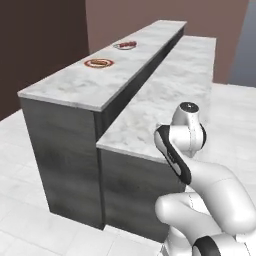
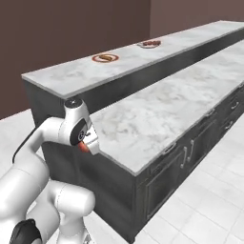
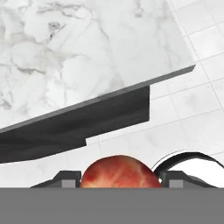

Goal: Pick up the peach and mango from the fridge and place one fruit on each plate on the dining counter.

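My gripper (image 3: 119, 180) is shut on a round red-orange fruit with pale streaks, which I take for the peach (image 3: 119, 173). In the right base view the gripper (image 2: 86, 145) hangs beside the near corner of the lower counter, with the peach (image 2: 84, 147) just showing under the hand. Two small plates lie on the raised dining counter (image 1: 70, 90). The nearer plate (image 1: 99, 63) (image 2: 105, 58) has a red rim. The farther plate (image 1: 125, 45) (image 2: 149, 44) looks grey with something reddish on it; whether that is the mango I cannot tell. The fridge is out of view.
A lower marble counter (image 2: 157, 114) on dark drawer cabinets (image 2: 190, 147) runs alongside the dining counter, and its corner (image 3: 190, 69) juts over the white tiled floor (image 3: 144, 140) below the hand. Dark brown walls stand behind.
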Robot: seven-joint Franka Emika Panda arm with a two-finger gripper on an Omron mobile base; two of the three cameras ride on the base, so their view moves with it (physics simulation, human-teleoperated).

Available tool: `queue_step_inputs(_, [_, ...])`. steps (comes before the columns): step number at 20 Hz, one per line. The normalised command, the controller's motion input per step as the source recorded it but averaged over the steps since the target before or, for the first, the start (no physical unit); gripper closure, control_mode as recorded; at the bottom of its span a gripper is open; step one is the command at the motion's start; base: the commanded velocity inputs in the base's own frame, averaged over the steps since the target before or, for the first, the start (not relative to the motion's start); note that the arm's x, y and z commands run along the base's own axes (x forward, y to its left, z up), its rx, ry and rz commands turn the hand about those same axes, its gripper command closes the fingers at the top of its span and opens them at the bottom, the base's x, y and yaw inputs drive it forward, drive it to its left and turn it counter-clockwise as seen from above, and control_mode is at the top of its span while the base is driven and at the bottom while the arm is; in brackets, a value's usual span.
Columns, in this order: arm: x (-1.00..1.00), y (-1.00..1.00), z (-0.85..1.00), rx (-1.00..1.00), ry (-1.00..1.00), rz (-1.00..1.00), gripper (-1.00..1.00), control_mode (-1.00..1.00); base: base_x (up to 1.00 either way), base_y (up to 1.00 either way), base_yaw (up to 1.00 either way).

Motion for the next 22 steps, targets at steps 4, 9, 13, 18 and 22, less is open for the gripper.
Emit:
queue_step_inputs(4, [0.00, 0.00, 0.00, 0.00, 0.00, 0.00, 1.00, 1.00, 0.00, 1.00, -0.35])
queue_step_inputs(9, [0.00, 0.00, 0.00, 0.00, 0.00, 0.00, 1.00, 1.00, -0.05, 0.99, -0.33])
queue_step_inputs(13, [0.00, 0.00, 0.00, 0.00, 0.00, 0.00, 1.00, 1.00, -0.39, 0.72, -0.26])
queue_step_inputs(18, [0.00, 0.00, 0.00, 0.00, 0.00, 0.00, 1.00, 1.00, -0.22, 0.85, -0.25])
queue_step_inputs(22, [0.00, 0.00, 0.00, 0.00, 0.00, 0.00, 1.00, 1.00, 0.00, 1.00, -0.27])
